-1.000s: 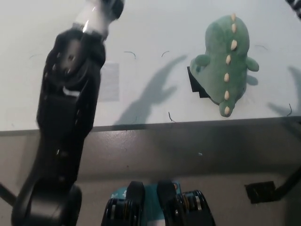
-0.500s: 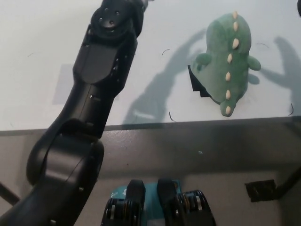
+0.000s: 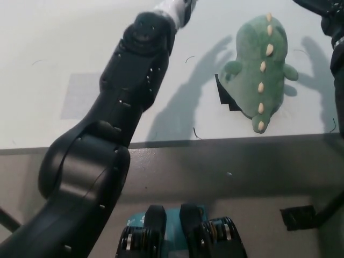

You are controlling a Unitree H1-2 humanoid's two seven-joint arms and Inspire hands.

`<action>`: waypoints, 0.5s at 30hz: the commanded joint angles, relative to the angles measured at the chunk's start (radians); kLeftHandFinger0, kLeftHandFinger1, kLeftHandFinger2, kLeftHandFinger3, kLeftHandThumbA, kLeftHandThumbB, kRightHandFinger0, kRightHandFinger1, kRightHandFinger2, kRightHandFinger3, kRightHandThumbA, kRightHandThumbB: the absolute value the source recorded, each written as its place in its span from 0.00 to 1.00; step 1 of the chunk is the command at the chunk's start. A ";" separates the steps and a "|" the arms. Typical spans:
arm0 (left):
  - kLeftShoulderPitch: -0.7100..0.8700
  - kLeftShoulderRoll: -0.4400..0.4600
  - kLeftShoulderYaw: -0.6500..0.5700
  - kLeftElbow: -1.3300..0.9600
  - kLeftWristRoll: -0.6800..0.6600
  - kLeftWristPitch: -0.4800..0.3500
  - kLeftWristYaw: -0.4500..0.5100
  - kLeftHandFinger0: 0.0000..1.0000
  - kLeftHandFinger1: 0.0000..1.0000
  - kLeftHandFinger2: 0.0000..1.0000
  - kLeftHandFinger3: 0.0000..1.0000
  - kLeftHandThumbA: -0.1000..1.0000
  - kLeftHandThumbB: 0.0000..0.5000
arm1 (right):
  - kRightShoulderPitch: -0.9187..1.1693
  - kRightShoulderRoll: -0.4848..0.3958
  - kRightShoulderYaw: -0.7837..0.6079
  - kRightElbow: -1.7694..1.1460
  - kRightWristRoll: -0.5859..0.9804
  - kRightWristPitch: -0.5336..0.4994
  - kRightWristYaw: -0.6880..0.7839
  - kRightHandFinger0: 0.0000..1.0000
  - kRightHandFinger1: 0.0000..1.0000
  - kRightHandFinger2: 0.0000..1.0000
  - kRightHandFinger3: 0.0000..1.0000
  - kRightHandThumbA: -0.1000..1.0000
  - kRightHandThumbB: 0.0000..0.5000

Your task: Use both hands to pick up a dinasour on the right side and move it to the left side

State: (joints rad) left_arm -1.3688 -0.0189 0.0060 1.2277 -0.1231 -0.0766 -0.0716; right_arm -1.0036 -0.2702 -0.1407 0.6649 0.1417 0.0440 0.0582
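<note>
Left arm [image 3: 123, 107] has swung further toward the dinosaur [image 3: 260, 69], right hand [image 3: 330, 21] now entering top right | dinosaur untouched, table [image 3: 43, 54] right | grips: I cannot tell

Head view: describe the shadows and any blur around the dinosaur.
Head view: soft hand-shaped shadows fall on the white table either side of the green dinosaur, one left of it, one right. The dinosaur casts a small shadow at its right flank. Its spikes look slightly soft. The left arm fills the left side; its hand is out of frame.
</note>
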 commanded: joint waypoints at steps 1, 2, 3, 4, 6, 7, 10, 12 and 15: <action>-0.047 -0.003 -0.008 0.024 0.028 -0.062 0.006 1.00 1.00 1.00 1.00 1.00 0.90 | -0.074 -0.020 -0.001 0.024 -0.016 -0.090 -0.008 1.00 1.00 1.00 1.00 1.00 0.46; -0.047 -0.004 -0.008 0.034 0.029 -0.054 0.006 1.00 1.00 1.00 1.00 1.00 0.94 | -0.073 -0.014 -0.012 0.024 0.000 -0.084 -0.005 1.00 1.00 1.00 1.00 1.00 0.46; -0.041 -0.009 -0.005 0.056 0.028 -0.031 0.011 1.00 1.00 1.00 1.00 1.00 1.00 | -0.069 -0.002 -0.028 0.035 0.022 -0.087 -0.009 1.00 1.00 1.00 1.00 1.00 0.53; -0.038 -0.011 -0.004 0.067 0.029 -0.027 0.011 1.00 1.00 1.00 1.00 1.00 0.99 | -0.068 0.003 -0.032 0.048 0.026 -0.099 -0.009 1.00 1.00 1.00 1.00 1.00 0.55; -0.032 -0.013 -0.003 0.082 0.031 -0.020 0.009 1.00 1.00 1.00 1.00 1.00 1.00 | -0.060 0.010 -0.034 0.051 0.028 -0.108 -0.005 1.00 1.00 1.00 1.00 1.00 0.56; -0.027 -0.014 -0.003 0.088 0.033 -0.017 0.006 1.00 1.00 1.00 1.00 1.00 0.97 | -0.056 0.014 -0.039 0.055 0.035 -0.110 0.000 1.00 1.00 1.00 1.00 1.00 0.52; -0.003 -0.018 -0.008 0.105 0.042 -0.021 0.002 1.00 1.00 1.00 1.00 1.00 0.94 | -0.046 0.027 -0.054 0.076 0.051 -0.112 0.009 1.00 1.00 1.00 1.00 1.00 0.53; 0.027 -0.017 -0.029 0.106 0.064 -0.036 -0.003 1.00 1.00 1.00 1.00 1.00 0.90 | -0.028 0.041 -0.063 0.083 0.057 -0.131 0.013 1.00 1.00 1.00 1.00 1.00 0.53; 0.077 -0.017 -0.029 0.098 0.062 -0.048 -0.011 1.00 1.00 1.00 1.00 1.00 0.89 | -0.009 0.046 -0.064 0.086 0.059 -0.145 0.032 1.00 1.00 1.00 1.00 1.00 0.52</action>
State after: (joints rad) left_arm -1.2957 -0.0415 -0.0124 1.3348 -0.0846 -0.0818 -0.0724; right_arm -0.9932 -0.2210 -0.1902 0.7533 0.1666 -0.0230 0.0641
